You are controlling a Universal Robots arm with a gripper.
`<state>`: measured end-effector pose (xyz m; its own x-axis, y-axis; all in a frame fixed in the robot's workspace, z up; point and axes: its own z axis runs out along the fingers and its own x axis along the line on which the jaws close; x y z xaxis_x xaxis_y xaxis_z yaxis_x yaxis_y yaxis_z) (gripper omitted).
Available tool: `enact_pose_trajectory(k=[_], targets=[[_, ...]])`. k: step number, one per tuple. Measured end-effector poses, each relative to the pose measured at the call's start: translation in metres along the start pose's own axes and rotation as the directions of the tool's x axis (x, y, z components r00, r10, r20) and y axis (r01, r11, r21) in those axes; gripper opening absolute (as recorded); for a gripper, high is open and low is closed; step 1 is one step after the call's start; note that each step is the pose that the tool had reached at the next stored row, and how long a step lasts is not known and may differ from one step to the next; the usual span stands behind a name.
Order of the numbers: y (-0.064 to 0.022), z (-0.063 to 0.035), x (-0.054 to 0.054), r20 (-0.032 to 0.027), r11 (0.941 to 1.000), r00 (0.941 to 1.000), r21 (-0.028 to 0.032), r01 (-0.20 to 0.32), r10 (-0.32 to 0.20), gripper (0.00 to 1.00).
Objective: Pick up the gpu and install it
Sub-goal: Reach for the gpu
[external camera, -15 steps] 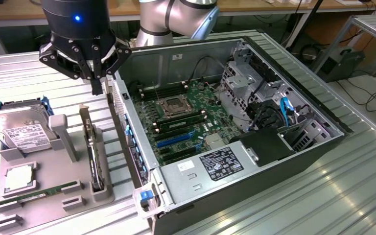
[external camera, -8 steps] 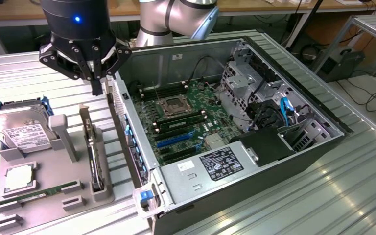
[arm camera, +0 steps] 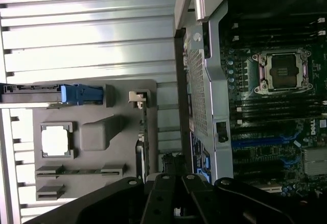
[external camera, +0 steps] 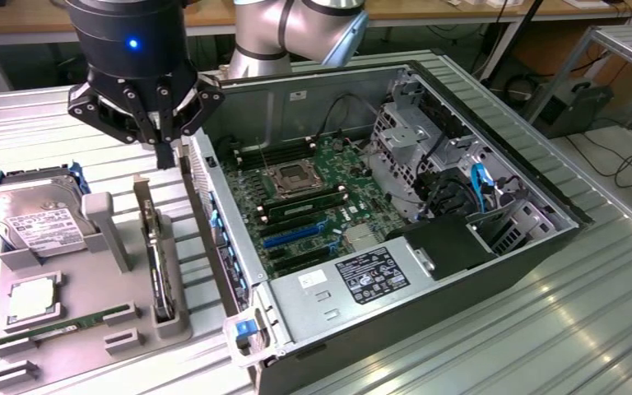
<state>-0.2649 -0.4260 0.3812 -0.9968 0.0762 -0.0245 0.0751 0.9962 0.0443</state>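
Clenched and empty, above the card.
My gripper (external camera: 164,158) hangs shut on nothing at the exterior view's upper left. The gpu (external camera: 157,259) stands on edge in the grey holder (external camera: 75,267), lower in the frame. Its long axis runs toward the bottom edge, beside the open computer case (external camera: 327,90).

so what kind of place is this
Likely a robotics lab or workshop for PC assembly: a robot arm by an opened computer tower, a grey fixture tray holding a hard drive and gpu, on a ribbed metal table.
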Motion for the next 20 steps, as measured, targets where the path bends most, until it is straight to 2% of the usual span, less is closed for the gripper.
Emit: enact_pose_trajectory(k=[20], targets=[[-0.0057,0.001,-0.0004,0.0,1.0,1.0,0.0,0.0,0.0,0.11]])
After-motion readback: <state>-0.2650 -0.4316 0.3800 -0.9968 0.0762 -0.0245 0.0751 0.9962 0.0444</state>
